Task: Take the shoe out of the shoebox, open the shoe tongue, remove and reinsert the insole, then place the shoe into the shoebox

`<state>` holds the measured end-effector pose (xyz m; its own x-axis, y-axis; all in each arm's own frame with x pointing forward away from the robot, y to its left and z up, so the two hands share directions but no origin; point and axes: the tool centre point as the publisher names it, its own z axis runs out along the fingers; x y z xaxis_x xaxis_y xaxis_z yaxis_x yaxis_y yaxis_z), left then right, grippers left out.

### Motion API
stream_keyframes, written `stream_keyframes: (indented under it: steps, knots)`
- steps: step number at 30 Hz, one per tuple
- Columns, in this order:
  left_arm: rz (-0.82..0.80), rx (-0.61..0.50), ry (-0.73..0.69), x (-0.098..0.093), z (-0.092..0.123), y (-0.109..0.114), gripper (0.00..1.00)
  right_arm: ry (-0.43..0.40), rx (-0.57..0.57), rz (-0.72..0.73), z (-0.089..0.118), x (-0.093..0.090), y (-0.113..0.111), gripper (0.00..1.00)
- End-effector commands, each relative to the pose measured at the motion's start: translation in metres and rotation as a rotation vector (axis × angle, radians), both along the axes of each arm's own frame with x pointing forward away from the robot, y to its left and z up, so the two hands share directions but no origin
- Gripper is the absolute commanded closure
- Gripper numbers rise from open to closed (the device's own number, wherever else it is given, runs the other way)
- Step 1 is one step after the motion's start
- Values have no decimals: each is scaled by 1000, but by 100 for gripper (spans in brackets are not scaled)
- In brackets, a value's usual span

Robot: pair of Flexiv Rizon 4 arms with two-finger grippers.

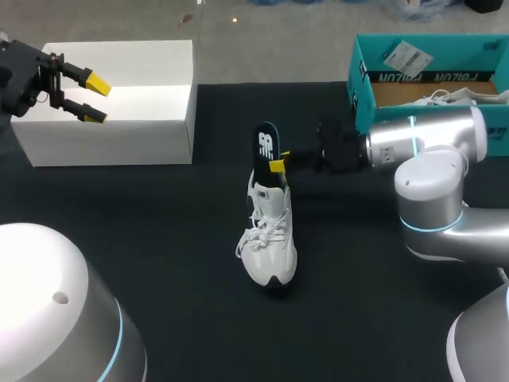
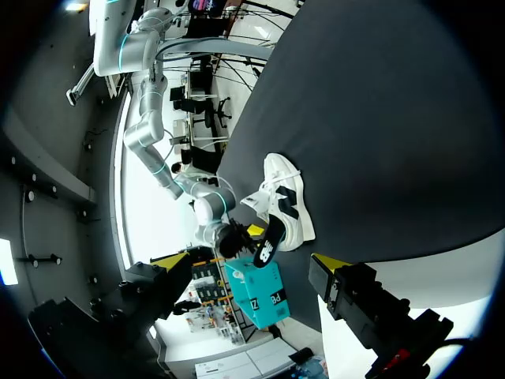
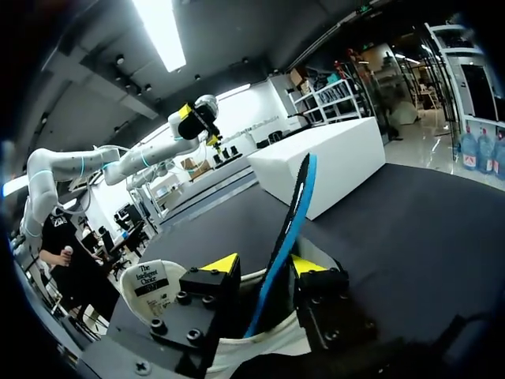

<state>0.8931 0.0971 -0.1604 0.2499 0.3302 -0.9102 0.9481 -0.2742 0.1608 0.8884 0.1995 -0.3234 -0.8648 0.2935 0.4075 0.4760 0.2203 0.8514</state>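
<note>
Currently the shoe [image 1: 270, 239] sits mid-table on the black table [image 1: 159, 263], outside the teal shoebox [image 1: 363, 87]. Toe points to the near edge, heel to the far edge.

Insole [image 1: 265, 151]: stands nearly upright out of the heel opening, lower end inside the shoe, upper end free. Its long axis is steep, close to square with the shoe's.

Right gripper [image 1: 278, 163]: comes in level from the right. In its wrist view one yellow tip sits on each side of the insole; I read this as clamped on the insole just above the collar.

Left gripper [image 1: 94, 99]: fingers spread, nothing in them, hanging over the white box [image 1: 119, 127], well apart from the shoe. The right arm is much the nearer.

Judgement: the insole step is in hand; pulling out or pushing back in, I cannot tell. Either way the move runs along the insole's long axis, and the shoe is unheld, so it may lift or tip.

Print: white logo on the insole's dark face, lettering on the shoebox wall, a paper label [image 1: 406, 57] at its rim, a printed tag [image 3: 150, 283] in the right wrist view. Not transcribed.
</note>
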Motion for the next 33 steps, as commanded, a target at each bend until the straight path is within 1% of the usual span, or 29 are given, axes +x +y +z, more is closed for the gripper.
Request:
stream_keyframes:
  steps: [1, 2, 7, 13, 20, 23, 26, 27, 28, 29, 33]
  knots:
    - [-1, 3, -1, 0, 0, 0, 0, -5, 0, -1, -1, 8, 8, 90]
    - [-1, 3, -1, 0, 0, 0, 0, -7, 1, -1, -1, 8, 8, 100]
    - [-1, 3, -1, 0, 0, 0, 0, 4, -14, -18, -7, 7, 6, 100]
    - [-1, 3, -1, 0, 0, 0, 0, 55, -33, -29, -22, 0, 0, 100]
    - [-1, 3, -1, 0, 0, 0, 0, 113, -44, -26, -35, -19, -6, 100]
    - [-1, 3, -1, 0, 0, 0, 0, 139, -44, -19, -37, -28, -7, 100]
    - [-1, 3, -1, 0, 0, 0, 0, 144, -39, -13, -37, -32, -8, 100]
    - [-1, 3, -1, 0, 0, 0, 0, 135, -36, -12, -35, -32, -7, 91]
    - [-1, 3, -1, 0, 0, 0, 0, 124, -31, -15, -32, -31, -6, 59]
    - [-1, 3, -1, 0, 0, 0, 0, 109, -30, -20, -28, -30, -5, 52]
    - [-1, 3, -1, 0, 0, 0, 0, 73, -19, -30, -15, -19, -2, 53]
